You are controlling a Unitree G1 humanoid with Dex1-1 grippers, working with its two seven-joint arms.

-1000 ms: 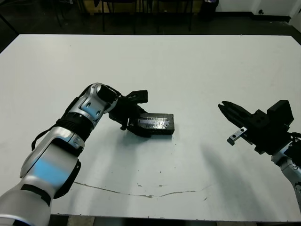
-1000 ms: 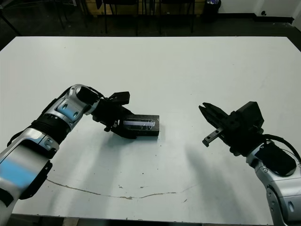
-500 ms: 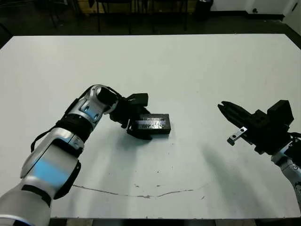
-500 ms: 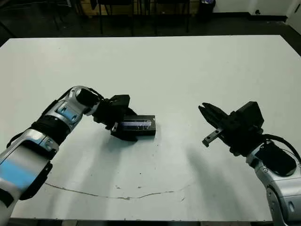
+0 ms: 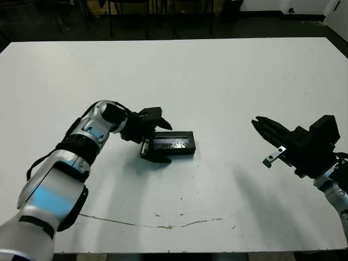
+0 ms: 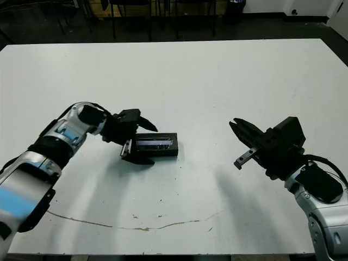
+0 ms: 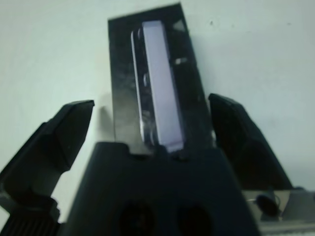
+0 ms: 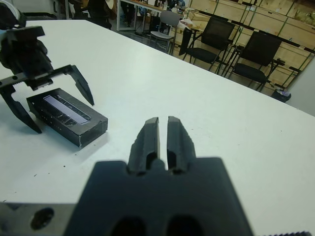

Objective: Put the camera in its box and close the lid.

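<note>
Left gripper [image 5: 156,140] open around the lidded box [image 5: 172,144] (right gripper [image 5: 265,130] apart)

Black lid [image 5: 173,143] (pale grey strip), white table [image 5: 228,81]

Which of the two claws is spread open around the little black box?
The left gripper: its two fingers are spread apart on either side of the closed box. The right gripper hangs apart over bare table, fingers nearly together.
</note>
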